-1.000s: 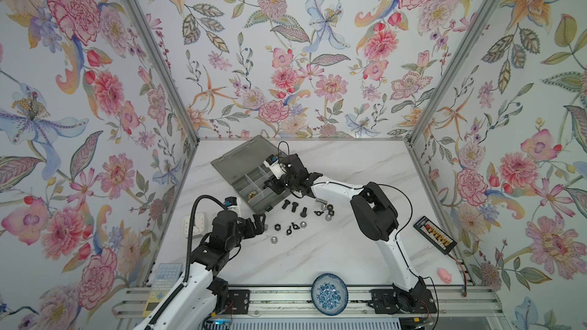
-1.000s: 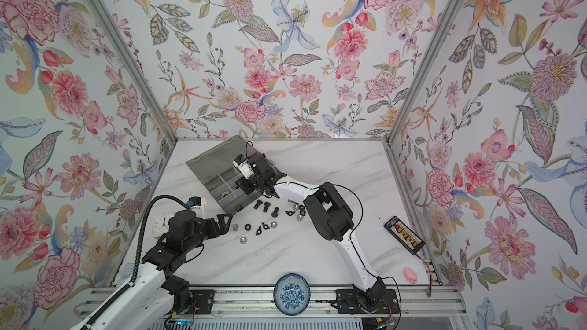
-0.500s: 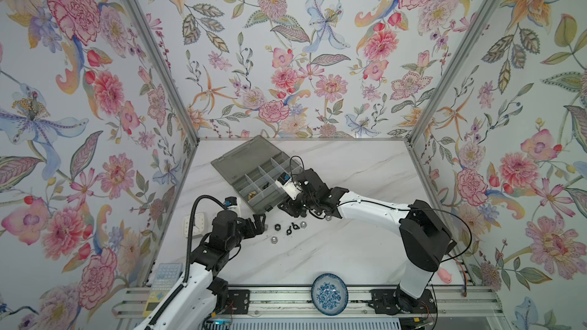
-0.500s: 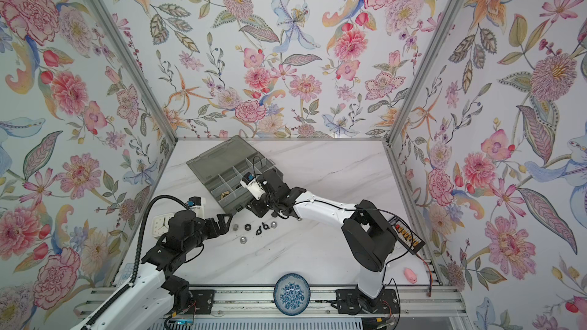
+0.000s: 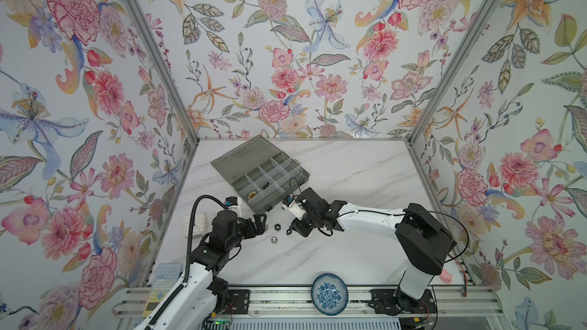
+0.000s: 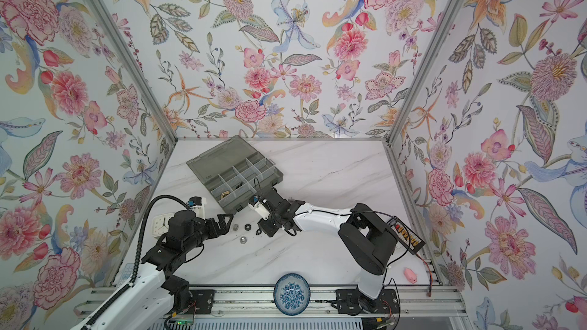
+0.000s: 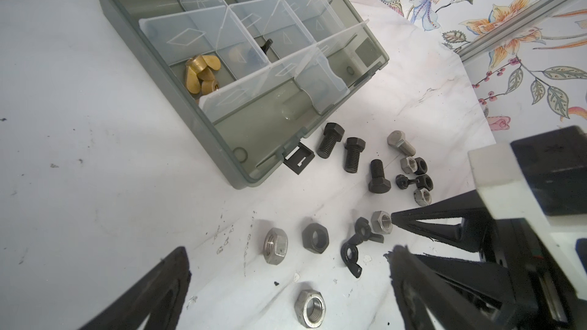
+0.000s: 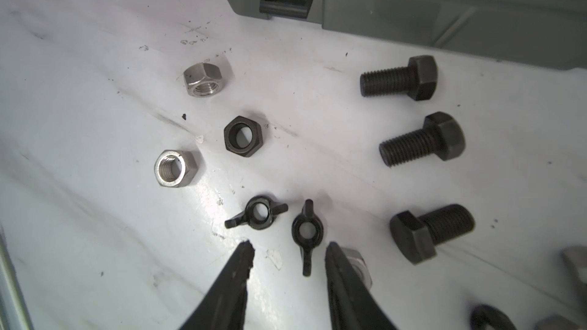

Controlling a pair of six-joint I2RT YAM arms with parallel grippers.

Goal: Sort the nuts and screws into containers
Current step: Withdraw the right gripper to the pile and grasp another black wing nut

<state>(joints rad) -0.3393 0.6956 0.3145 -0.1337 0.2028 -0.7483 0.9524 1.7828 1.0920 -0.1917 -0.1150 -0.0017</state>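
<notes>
While right pincer flanks black wing nut | left pincer: agape

No text, brand or number in these frames is legible to you. The nearest thing to a sign is the faint diamond and triangle outlines on the clear dividers of the organizer box, seen in the left wrist view. The white clock at the table's 9 o'clock, the keypad device at 8 o'clock and the black strip device at 3 o'clock are all too small for you to read.
</notes>
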